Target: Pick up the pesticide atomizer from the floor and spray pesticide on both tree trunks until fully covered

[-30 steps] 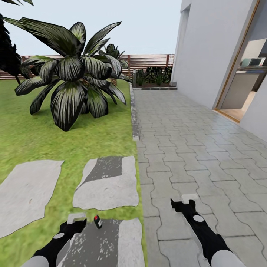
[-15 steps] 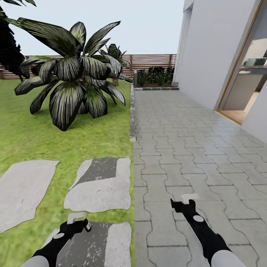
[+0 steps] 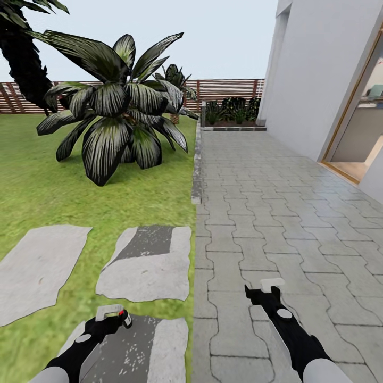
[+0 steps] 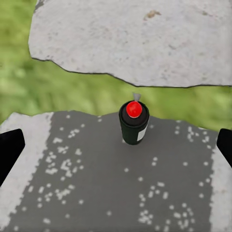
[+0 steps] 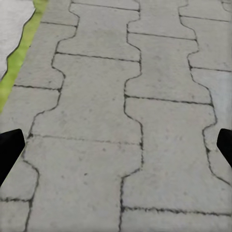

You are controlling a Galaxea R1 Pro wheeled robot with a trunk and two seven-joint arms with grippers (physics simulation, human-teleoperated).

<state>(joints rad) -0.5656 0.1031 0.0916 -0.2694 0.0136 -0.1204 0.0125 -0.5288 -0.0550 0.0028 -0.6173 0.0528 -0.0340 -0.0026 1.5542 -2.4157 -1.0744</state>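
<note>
Head view high, facing garden fence (image 3: 223, 88); left wrist close above, perhaps, same dark slab (image 4: 121, 183).

- Spray can (image 3: 125, 318) in the head view is mostly hidden behind the left gripper (image 3: 110, 314), red cap and part of the dark body visible.
- Dark tree (image 3: 24, 50) cut off at the top-left edge.
- Doorway (image 3: 364, 133) cropped at the right edge.

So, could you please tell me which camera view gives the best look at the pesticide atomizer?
The left wrist view: the pesticide atomizer stands upright and whole on a dark speckled slab, red cap and dark body clear. In the head view it is a tiny shape with a red dot beside the left gripper. The right wrist view looks at grey paving.
</note>
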